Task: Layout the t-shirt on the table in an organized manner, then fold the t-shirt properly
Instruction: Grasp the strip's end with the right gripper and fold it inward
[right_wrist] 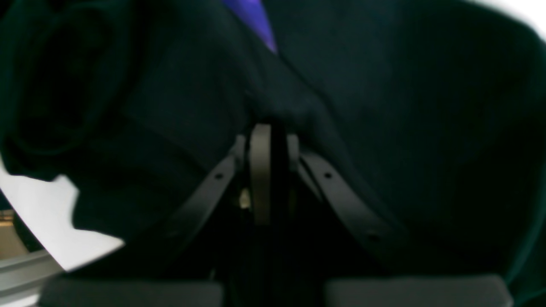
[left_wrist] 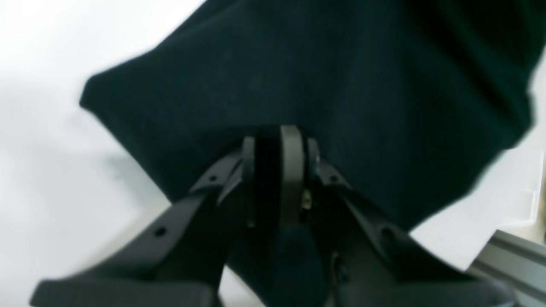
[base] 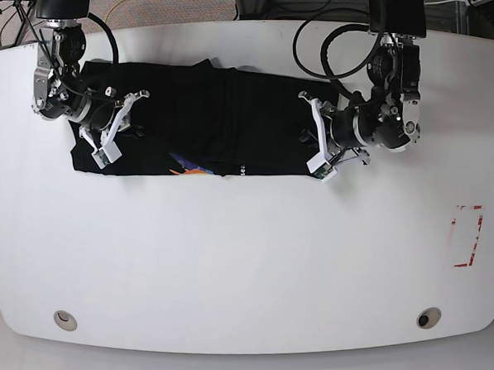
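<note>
The shirt lies spread across the table toward 12 o'clock, with its print patch on the near edge. The left gripper is shut but empty, in the air above the shirt's 3 o'clock end. The right gripper is shut but empty, in the air above its 9 o'clock end.

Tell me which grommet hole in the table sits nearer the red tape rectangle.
The grommet hole at the base view's lower right; the red tape rectangle lies just above it. The other hole sits at the far lower left.
</note>
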### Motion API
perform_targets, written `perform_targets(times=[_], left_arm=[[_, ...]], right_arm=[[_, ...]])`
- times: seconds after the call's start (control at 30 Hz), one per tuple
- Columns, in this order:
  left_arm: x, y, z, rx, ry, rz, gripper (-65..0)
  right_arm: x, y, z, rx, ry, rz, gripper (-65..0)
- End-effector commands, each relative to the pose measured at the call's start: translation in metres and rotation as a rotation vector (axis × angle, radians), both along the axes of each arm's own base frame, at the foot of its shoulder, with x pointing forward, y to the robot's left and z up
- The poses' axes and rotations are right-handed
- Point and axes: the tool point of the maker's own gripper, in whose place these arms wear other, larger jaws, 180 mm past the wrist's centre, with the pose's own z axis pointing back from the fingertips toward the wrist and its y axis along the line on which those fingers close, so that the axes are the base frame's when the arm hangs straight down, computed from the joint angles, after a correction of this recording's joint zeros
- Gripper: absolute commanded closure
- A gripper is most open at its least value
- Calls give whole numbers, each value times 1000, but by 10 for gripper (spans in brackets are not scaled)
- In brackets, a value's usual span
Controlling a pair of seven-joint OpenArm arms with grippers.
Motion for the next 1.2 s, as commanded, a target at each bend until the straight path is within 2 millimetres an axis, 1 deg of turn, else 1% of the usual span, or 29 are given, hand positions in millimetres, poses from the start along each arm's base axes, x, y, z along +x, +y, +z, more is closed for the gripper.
perform_targets(times=[0.0, 0.13, 0.2, 0.3, 0.33, 0.37, 0.43, 0.47, 0.5, 0.57, 0.6, 0.7, 0.77, 0.87, 1.0, 1.03, 1.17], left_arm=[[4, 8, -3, 0, -2, 12, -50], [-1, 24, -25, 5, 59, 46, -50], [-4, 30, -36, 4, 90, 63, -50], [-6, 40, -47, -5, 113, 93, -50], [-7, 43, -51, -10, 118, 103, -50], [-7, 46, -53, -10, 122, 110, -50], [-9, 51, -59, -10, 137, 124, -50], [-9, 53, -60, -12, 140, 130, -50], [-12, 57, -65, -7, 158, 138, -50], [-15, 58, -69, -10, 172, 146, -50], [-16, 62, -71, -3, 180, 150, -50], [-18, 73, -75, 17, 191, 159, -50], [-19, 74, -75, 18, 194, 161, -50], [-18, 77, -75, 17, 192, 171, -50], [-22, 84, -77, 13, 201, 201, -51], [-21, 86, -76, 12, 198, 211, -51], [-20, 88, -75, 10, 195, 220, -51]], right_arm=[[18, 10, 35, 23, -129, 19, -41], [21, 19, 60, -19, -186, 68, -44], [21, 15, 74, -53, -210, 75, -75], [21, 9, 90, -60, -233, 50, -192], [21, 2, 96, -57, -239, 20, -268], [21, -4, 100, -52, -244, -7, -322], [19, -23, 106, -34, -251, -83, -434], [19, -31, 108, -23, -255, -114, -471], [19, -44, 112, -1, -264, -170, -542], [17, -61, 115, 24, -264, -233, -620], [15, -71, 113, 35, -249, -265, -650], [9, -96, 104, 68, -201, -345, -650], [6, -111, 95, 85, -169, -397, -650], [-1, -127, 79, 114, -117, -464, -650], [-9, -142, 56, 111, -34, -504, -650], [-13, -146, 47, 115, -3, -518, -650], [-15, -156, 35, 111, 26, -547, -650]])
